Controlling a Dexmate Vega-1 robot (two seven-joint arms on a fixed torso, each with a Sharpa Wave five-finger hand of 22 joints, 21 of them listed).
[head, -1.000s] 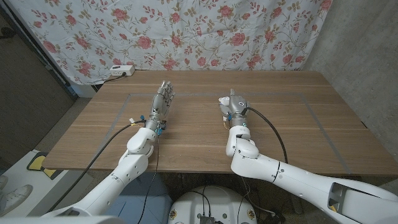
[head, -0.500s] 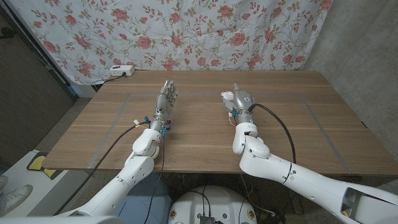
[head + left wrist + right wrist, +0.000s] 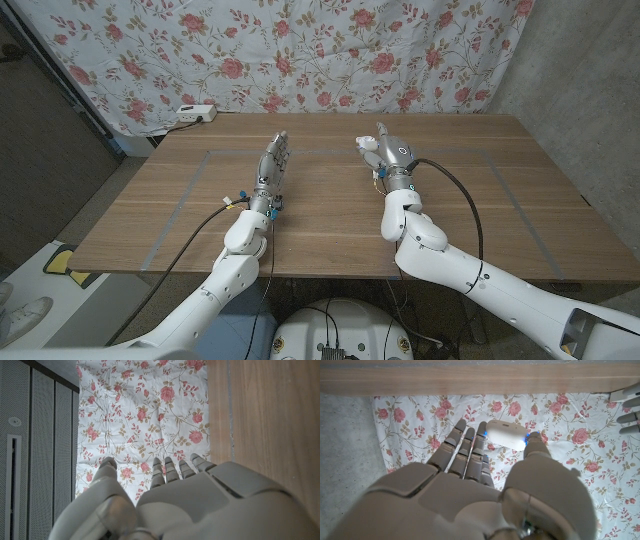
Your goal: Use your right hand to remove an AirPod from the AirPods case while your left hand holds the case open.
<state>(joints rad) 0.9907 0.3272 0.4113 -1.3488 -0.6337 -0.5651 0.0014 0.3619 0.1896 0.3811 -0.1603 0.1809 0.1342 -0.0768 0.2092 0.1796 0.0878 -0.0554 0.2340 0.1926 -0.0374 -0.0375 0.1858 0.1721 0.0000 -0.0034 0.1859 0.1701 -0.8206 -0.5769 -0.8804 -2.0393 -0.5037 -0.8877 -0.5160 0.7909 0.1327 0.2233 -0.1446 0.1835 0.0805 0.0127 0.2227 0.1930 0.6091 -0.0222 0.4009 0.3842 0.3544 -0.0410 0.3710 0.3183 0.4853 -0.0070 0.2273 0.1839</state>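
A small white AirPods case (image 3: 506, 435), rounded and with its lid closed, sits pinched between the thumb and the fingertips (image 3: 481, 430) of the robot's right hand (image 3: 470, 495). In the right wrist view the case is seen against a floral curtain (image 3: 410, 425), with the other fingers of that hand reaching up beside it. In the head view the right hand (image 3: 385, 155) is raised above the far middle part of the wooden table (image 3: 480, 210), and the case is too small there to make out clearly.

The left hand (image 3: 272, 168) is above the table, a little to the left of the right hand and apart from it. Its fingers are stretched forward and slightly spread, and it holds nothing. The left wrist view shows the palm side of this hand (image 3: 190, 505) with its fingers (image 3: 167, 467) pointing toward the curtain, beside the table's wood surface. At the edge of the right wrist view, the tips of the left hand's fingers (image 3: 629, 402) appear, not touching the case.

Thin tape lines (image 3: 195, 185) mark out a rectangle on the tabletop. Black cables (image 3: 455, 185) run along both arms. Behind the table hangs the curtain with red roses on white, and a white power strip (image 3: 195, 113) lies on the table's far left corner.
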